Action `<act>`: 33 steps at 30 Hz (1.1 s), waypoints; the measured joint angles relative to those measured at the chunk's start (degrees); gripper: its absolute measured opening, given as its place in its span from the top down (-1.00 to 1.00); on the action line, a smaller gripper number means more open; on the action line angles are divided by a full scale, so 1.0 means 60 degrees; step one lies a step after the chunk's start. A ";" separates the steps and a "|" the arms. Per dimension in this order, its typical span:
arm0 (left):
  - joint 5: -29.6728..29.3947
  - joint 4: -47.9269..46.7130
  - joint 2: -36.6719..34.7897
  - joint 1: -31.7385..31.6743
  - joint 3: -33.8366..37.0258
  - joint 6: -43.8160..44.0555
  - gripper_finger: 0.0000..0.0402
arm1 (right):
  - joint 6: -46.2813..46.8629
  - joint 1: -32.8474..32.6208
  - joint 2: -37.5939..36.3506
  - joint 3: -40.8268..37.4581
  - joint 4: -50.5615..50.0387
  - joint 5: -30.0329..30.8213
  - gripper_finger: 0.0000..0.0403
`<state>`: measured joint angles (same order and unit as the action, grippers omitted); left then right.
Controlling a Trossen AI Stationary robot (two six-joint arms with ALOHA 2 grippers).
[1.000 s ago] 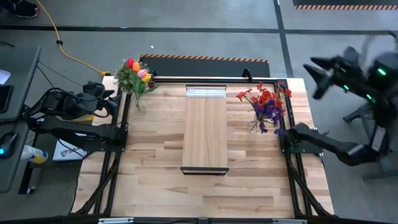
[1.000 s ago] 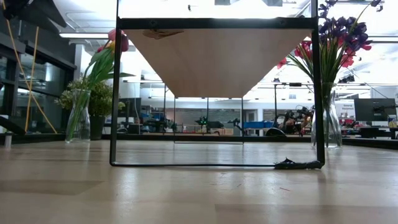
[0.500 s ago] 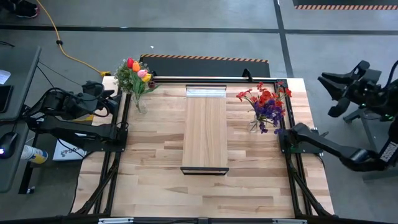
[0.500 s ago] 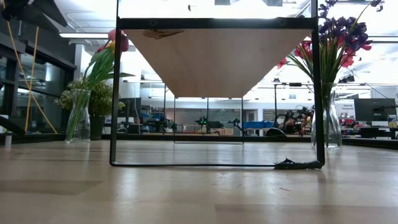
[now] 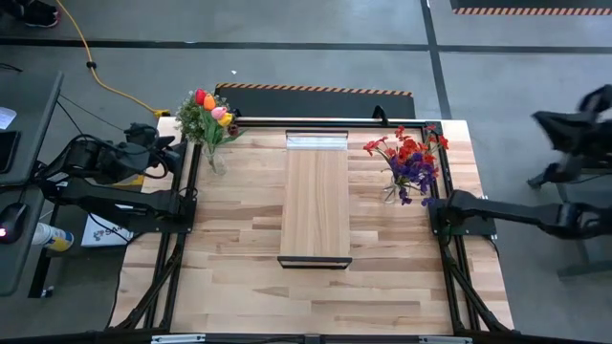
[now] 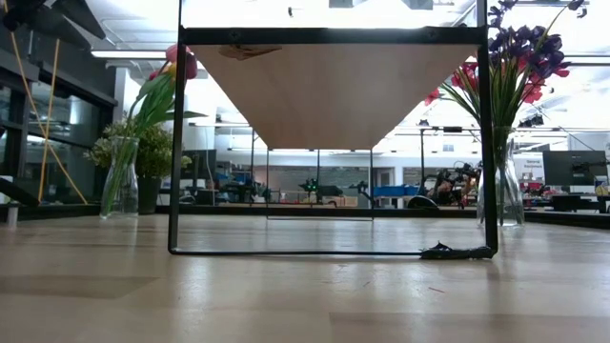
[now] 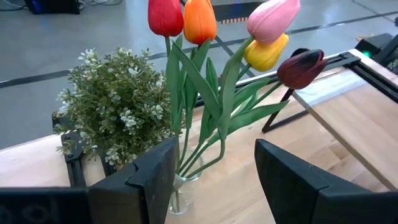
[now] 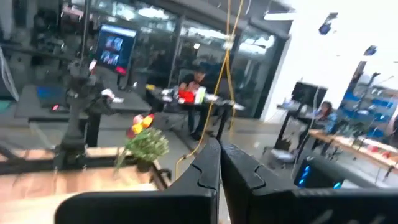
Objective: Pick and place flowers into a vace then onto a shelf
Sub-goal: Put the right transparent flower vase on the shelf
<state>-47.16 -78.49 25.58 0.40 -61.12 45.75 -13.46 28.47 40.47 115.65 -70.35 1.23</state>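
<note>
Tulip flowers [image 7: 211, 74] in red, orange, pink, yellow and dark maroon stand with their stems in a glass vase [image 5: 212, 158] at the table's far left. Red and purple flowers [image 5: 411, 158] stand in a second glass vase [image 6: 500, 186] at the far right. The light-wood shelf [image 5: 315, 196] lies between them on its dark frame. My left gripper [image 7: 214, 180] is open, held just left of the tulip vase, with the vase seen between its fingers but apart from them. My right gripper [image 8: 219, 165] is shut on nothing, out beyond the table's right edge [image 5: 547, 122].
A bushy pale-green potted plant [image 7: 118, 118] stands close behind the tulip vase. Dark frame rails [image 5: 186, 201] run along both sides of the table. Bare plank tabletop [image 5: 239, 277] lies in front of the shelf. People sit at desks in the room beyond [image 8: 196, 84].
My right arm has swung away from the table, its gripper going farther out past the right edge. The flowers, vases and shelf stand as before.
</note>
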 joint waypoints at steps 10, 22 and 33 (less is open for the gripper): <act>-0.0022 0.0442 0.0000 0.0000 0.0000 0.0000 -0.24 | 0.0453 -0.3822 -0.0011 0.3080 -0.2507 0.4089 0.99; 0.0266 0.0433 0.0029 0.0000 0.0000 0.0000 -0.24 | 0.0496 -0.7030 -0.1874 0.3197 -0.3302 0.7608 0.98; 0.0386 0.0433 0.0029 0.0000 0.0000 0.0001 -0.24 | 0.0744 -0.8455 -0.3414 0.3224 -0.3278 0.8330 0.96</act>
<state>-44.84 -75.89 25.76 0.40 -61.12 45.76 -8.99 -22.26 19.99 134.99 -90.02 51.21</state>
